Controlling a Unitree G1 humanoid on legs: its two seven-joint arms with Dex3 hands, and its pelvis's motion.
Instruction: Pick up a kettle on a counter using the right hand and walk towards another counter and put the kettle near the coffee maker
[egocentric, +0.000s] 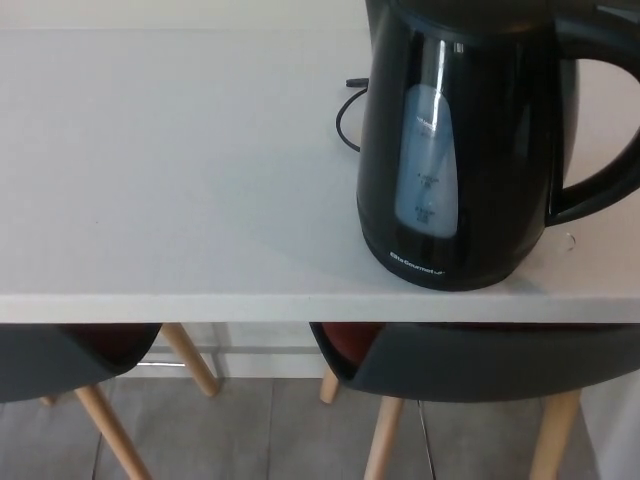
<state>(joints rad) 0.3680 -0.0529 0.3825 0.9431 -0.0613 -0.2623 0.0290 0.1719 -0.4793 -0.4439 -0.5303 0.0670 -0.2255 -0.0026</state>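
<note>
A black electric kettle (470, 140) with a pale blue water window stands upright on the white counter (170, 170), near its front edge at the right. Its curved handle (610, 130) points right and runs off the picture's edge. The top of the kettle is cut off by the frame. Neither of my hands shows in the head view.
A thin black cord (345, 115) curls on the counter just behind the kettle's left side. Under the counter stand two dark chairs with wooden legs, one at the left (60, 360) and one at the right (470, 365). Grey floor lies below.
</note>
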